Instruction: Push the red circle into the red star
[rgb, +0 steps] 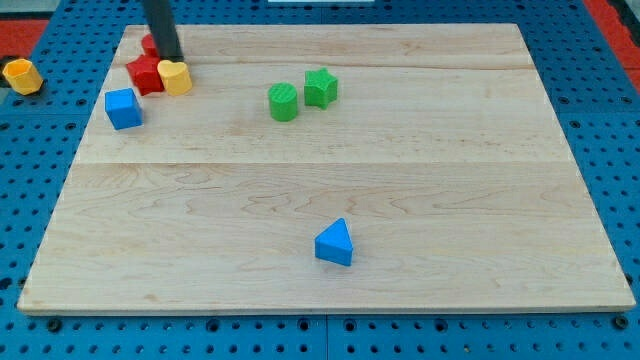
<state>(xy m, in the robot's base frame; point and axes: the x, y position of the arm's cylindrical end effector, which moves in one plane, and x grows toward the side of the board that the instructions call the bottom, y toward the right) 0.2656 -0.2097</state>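
The red star (144, 74) lies near the board's top left corner. The red circle (149, 45) sits just above it, mostly hidden behind the dark rod; only its left part shows. My tip (171, 58) rests right of the red circle, just above the yellow heart (176, 77), which touches the red star's right side. The red circle and red star look close together or touching; the rod hides the contact.
A blue cube (123, 108) lies below the star. A green circle (283, 102) and a green star (320, 87) sit at the upper middle. A blue triangle (335, 243) lies at the lower middle. A yellow block (21, 76) lies off the wooden board (450, 200), at the left.
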